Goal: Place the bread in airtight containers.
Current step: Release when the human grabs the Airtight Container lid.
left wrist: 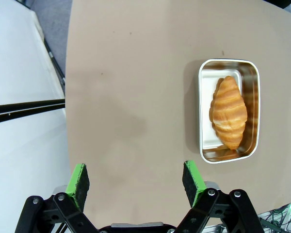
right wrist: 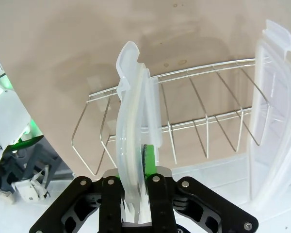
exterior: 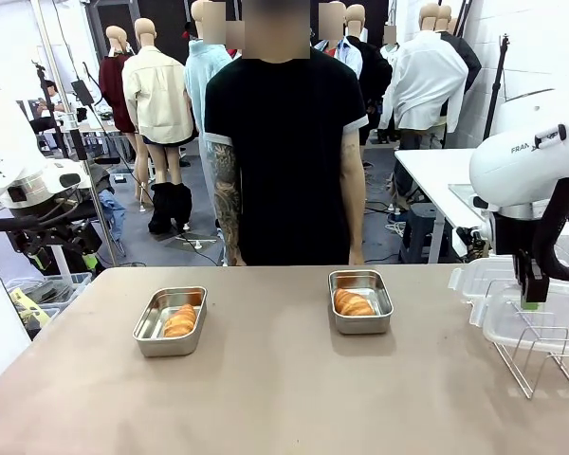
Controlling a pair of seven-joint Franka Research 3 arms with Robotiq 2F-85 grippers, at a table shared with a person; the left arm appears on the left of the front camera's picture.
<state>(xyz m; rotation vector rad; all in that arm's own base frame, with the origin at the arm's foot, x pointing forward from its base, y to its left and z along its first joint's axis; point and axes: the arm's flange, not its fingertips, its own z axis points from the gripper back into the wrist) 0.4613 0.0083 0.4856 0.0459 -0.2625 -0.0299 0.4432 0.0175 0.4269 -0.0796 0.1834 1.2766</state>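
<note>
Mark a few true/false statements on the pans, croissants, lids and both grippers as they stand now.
1. The left pan holds one croissant, and the right pan holds the other croissant. True.
2. Both pans are lidded. False: both are uncovered.
3. The right gripper is shut on a clear lid. True.
4. The left gripper holds a croissant. False: it is open and empty above the table.
5. The second lid lies flat beside the left pan. False: it stands upright at the wire rack.
</note>
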